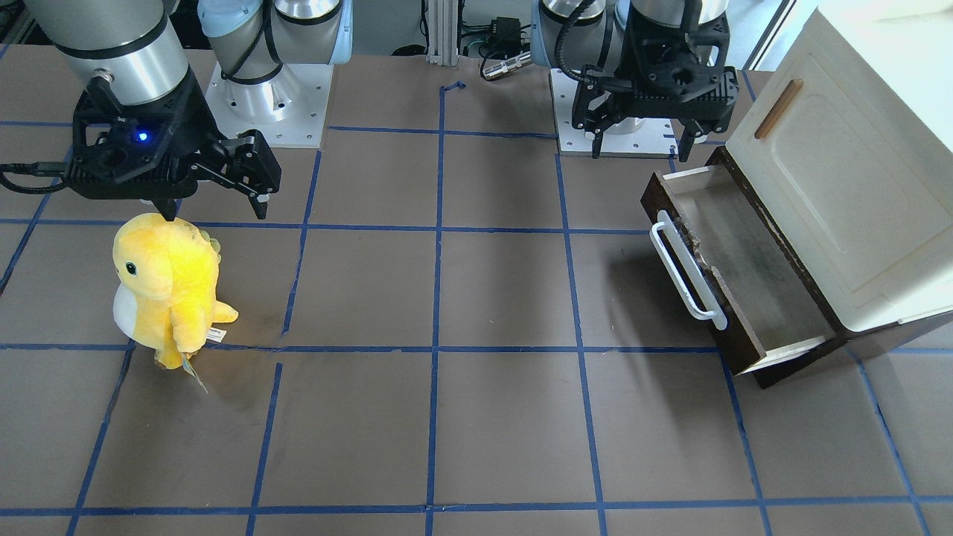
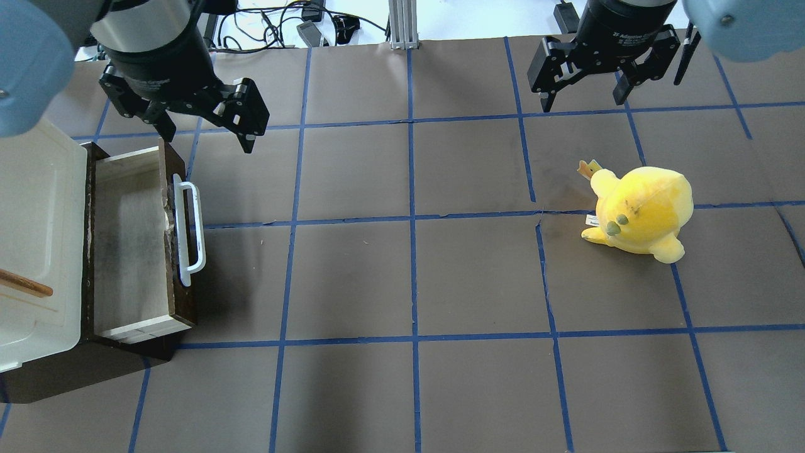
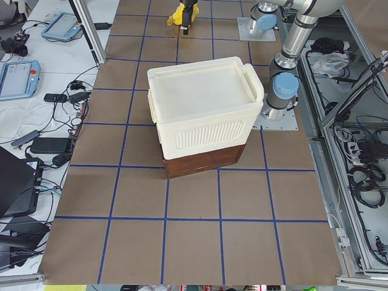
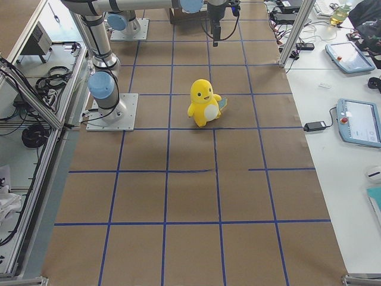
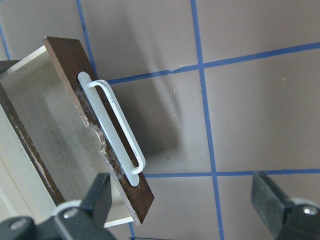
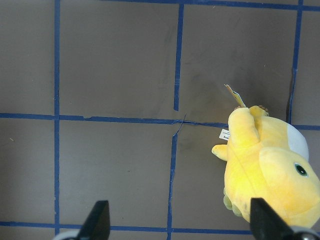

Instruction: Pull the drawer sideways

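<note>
The drawer (image 2: pixel 129 251) stands pulled out from under the cream cabinet (image 2: pixel 31 207) at the table's left. It has a dark brown front, a long white bar handle (image 2: pixel 188 229) and a pale, empty inside. It also shows in the front view (image 1: pixel 744 275) and the left wrist view (image 5: pixel 60 145). My left gripper (image 2: pixel 207 139) is open and empty, hovering above the far end of the drawer front, apart from the handle (image 5: pixel 115 130). My right gripper (image 2: pixel 582 104) is open and empty over the table's right side.
A yellow plush toy (image 2: pixel 641 211) stands on the right half of the table, just below my right gripper (image 1: pixel 216 214); it also shows in the right wrist view (image 6: pixel 270 170). The cabinet panel carries a small brown handle (image 1: pixel 778 109). Blue tape lines grid the brown table.
</note>
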Controlling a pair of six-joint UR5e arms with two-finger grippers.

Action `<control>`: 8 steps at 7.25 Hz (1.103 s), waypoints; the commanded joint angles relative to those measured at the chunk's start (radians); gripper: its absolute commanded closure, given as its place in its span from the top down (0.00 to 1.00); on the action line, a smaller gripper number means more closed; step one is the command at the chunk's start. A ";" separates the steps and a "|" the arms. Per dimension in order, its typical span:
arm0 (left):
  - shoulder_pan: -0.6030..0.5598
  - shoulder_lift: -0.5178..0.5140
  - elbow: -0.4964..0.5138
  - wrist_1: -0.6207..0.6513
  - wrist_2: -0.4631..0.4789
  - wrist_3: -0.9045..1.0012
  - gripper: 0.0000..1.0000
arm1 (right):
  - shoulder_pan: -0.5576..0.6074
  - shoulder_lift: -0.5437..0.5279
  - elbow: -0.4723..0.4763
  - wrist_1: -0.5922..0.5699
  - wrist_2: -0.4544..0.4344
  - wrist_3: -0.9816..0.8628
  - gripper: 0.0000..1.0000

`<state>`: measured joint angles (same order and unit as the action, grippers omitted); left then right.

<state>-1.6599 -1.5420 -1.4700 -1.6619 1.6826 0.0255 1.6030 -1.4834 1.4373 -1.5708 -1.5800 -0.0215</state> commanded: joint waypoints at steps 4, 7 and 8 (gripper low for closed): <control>0.063 0.046 -0.098 0.133 -0.103 0.022 1.00 | 0.000 0.000 0.000 0.000 0.000 0.000 1.00; 0.071 0.066 -0.098 0.126 -0.153 -0.033 1.00 | 0.000 0.000 0.000 0.000 0.000 0.000 1.00; 0.071 0.075 -0.098 0.122 -0.123 -0.033 1.00 | 0.000 0.000 0.000 0.000 0.000 0.000 1.00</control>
<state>-1.5899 -1.4776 -1.5676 -1.5358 1.5356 -0.0048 1.6030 -1.4834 1.4373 -1.5708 -1.5800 -0.0215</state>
